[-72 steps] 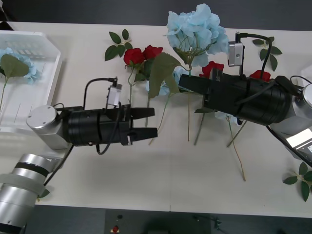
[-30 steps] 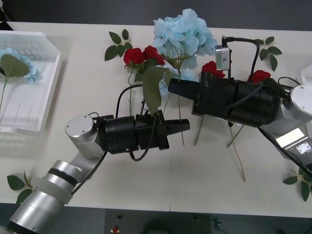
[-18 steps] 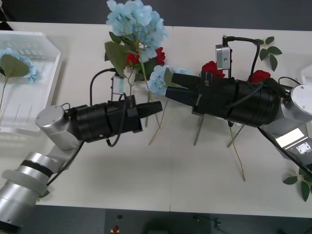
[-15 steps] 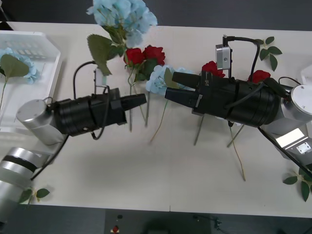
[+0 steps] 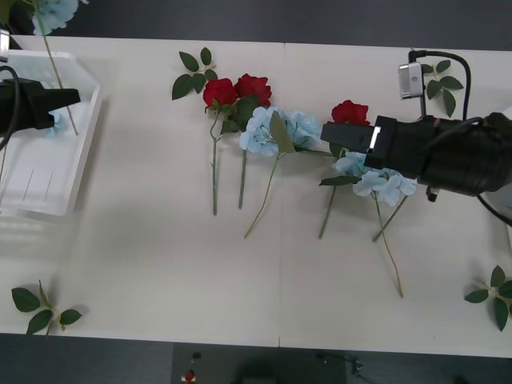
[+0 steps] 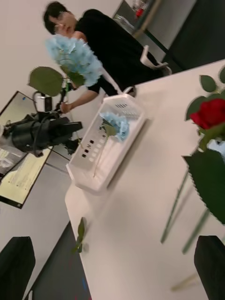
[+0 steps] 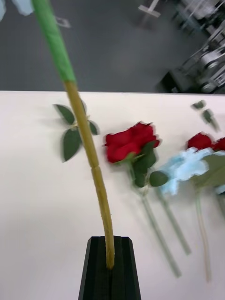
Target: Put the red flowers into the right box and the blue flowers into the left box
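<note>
My left gripper (image 5: 70, 98) is shut on the thin stem (image 7: 89, 150) of a blue flower (image 5: 50, 11), holding it upright above the left box (image 5: 48, 172), a white slotted basket. Another blue flower (image 6: 115, 124) lies in that basket. My right gripper (image 5: 326, 138) stands open over the middle of the table, with nothing between its fingers. Four red flowers (image 5: 220, 92) (image 5: 253, 84) (image 5: 350, 112) lie on the table, with two blue flowers (image 5: 268, 132) (image 5: 382, 182) among them. The right box is hidden.
Green leaf sprigs lie at the back (image 5: 196, 72), back right (image 5: 440, 80), front left (image 5: 40, 308) and front right (image 5: 496, 296). The near half of the table (image 5: 240, 288) is bare. A person sits in the room beyond the basket.
The right gripper passed the blue flower to the left one, opened and drew back to the right. The left arm swung left with the flower to above the basket.
</note>
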Controlling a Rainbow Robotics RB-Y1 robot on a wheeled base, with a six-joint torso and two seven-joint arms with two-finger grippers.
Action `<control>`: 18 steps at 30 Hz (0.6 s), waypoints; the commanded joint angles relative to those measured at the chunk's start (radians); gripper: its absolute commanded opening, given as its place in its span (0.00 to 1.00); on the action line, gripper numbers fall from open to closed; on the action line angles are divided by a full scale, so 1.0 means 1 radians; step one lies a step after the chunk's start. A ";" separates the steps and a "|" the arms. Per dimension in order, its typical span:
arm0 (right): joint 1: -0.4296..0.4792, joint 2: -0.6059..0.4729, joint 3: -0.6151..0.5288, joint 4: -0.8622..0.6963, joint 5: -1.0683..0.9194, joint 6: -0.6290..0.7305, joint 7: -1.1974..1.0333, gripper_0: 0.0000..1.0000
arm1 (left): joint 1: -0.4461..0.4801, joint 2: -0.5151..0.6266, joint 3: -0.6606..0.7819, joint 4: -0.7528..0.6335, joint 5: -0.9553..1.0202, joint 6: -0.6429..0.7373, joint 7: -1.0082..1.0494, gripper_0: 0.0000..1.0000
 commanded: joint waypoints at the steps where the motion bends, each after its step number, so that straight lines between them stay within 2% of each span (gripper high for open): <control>1: -0.024 -0.155 -0.008 -0.030 -0.006 -0.016 -0.256 1.00 | 0.026 0.105 0.077 -0.001 -0.106 -0.003 0.074 0.00; 7: -0.024 -0.291 -0.006 0.030 -0.006 -0.017 -0.558 1.00 | 0.161 0.162 0.231 -0.001 -0.195 0.000 0.100 0.00; 11: -0.035 -0.325 -0.006 0.118 0.000 -0.005 -0.691 1.00 | 0.225 0.172 0.294 -0.001 -0.254 -0.001 0.097 0.00; 15: -0.083 -0.326 -0.006 0.211 0.103 0.027 -0.808 1.00 | 0.274 0.189 0.329 -0.001 -0.296 -0.001 0.099 0.01; 17: -0.118 -0.320 -0.006 0.257 0.189 0.052 -0.863 1.00 | 0.274 0.191 0.330 -0.001 -0.326 -0.003 0.099 0.06; 18: -0.139 -0.313 -0.006 0.285 0.239 0.070 -0.894 1.00 | 0.274 0.191 0.330 -0.001 -0.334 -0.006 0.100 0.26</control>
